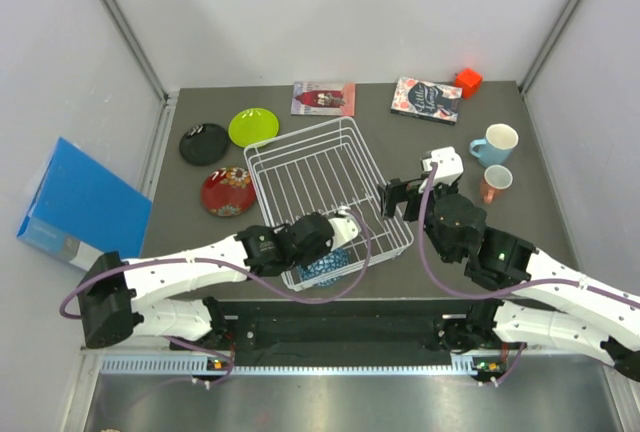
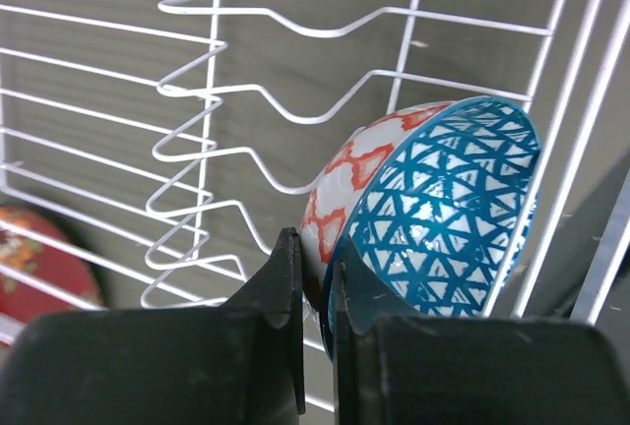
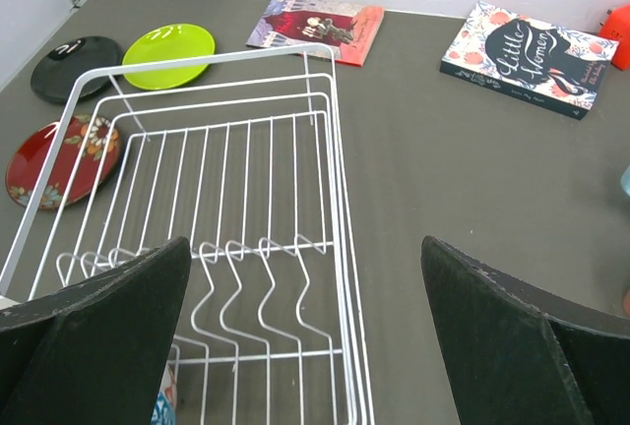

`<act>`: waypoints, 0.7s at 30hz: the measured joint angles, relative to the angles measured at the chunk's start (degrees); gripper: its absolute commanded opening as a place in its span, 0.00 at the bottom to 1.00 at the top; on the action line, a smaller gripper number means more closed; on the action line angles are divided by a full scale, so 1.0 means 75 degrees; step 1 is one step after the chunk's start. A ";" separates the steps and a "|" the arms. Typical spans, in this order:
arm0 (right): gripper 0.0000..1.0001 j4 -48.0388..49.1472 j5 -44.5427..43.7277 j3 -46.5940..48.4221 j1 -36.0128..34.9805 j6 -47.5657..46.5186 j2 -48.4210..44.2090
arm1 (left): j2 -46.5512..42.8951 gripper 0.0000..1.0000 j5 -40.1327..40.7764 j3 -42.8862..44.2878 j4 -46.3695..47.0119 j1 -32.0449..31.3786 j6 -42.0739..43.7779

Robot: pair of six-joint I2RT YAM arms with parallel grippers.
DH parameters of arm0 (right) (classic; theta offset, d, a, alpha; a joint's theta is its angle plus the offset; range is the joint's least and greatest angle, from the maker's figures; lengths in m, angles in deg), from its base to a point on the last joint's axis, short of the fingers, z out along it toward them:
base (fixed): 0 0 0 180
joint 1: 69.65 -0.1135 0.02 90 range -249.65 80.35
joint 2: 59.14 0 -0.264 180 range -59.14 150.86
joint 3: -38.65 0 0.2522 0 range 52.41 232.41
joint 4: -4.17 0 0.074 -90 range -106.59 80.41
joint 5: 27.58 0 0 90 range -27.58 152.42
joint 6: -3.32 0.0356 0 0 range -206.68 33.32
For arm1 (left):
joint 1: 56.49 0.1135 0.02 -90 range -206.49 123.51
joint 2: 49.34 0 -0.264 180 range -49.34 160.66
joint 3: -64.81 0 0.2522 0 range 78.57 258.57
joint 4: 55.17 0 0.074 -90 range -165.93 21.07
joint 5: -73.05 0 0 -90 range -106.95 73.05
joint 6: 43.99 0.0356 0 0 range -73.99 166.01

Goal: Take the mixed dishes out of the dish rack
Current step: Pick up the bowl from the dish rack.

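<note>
The white wire dish rack (image 1: 300,167) stands mid-table. The blue-patterned bowl (image 1: 326,266) leans on edge in its near end. My left gripper (image 1: 335,242) is shut on the bowl's rim (image 2: 433,209), one finger inside and one outside. My right gripper (image 1: 402,198) is open and empty, just right of the rack's right wall (image 3: 340,248). The black plate (image 1: 204,142), lime green plate (image 1: 253,127) and red patterned plate (image 1: 228,191) lie on the table left of the rack. The light blue mug (image 1: 495,144) and salmon-pink cup (image 1: 495,183) stand at the right.
Two books (image 1: 323,98) (image 1: 427,99) and a red block (image 1: 467,81) lie along the far edge. A blue box (image 1: 82,207) leans at the left, off the table. The plates also show in the right wrist view (image 3: 167,54).
</note>
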 measured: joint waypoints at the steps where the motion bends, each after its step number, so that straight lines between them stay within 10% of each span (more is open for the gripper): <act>1: 1.00 0.0003 0.0000 -0.0006 0.0000 0.0000 0.0000 | 0.0006 0.00 0.0137 0.0006 0.0000 0.0003 0.0079; 21: 1.00 0.0061 0.0003 -0.0087 0.0000 0.0082 -0.0015 | -0.0117 0.00 -0.0076 0.0612 -0.0551 0.0055 0.0149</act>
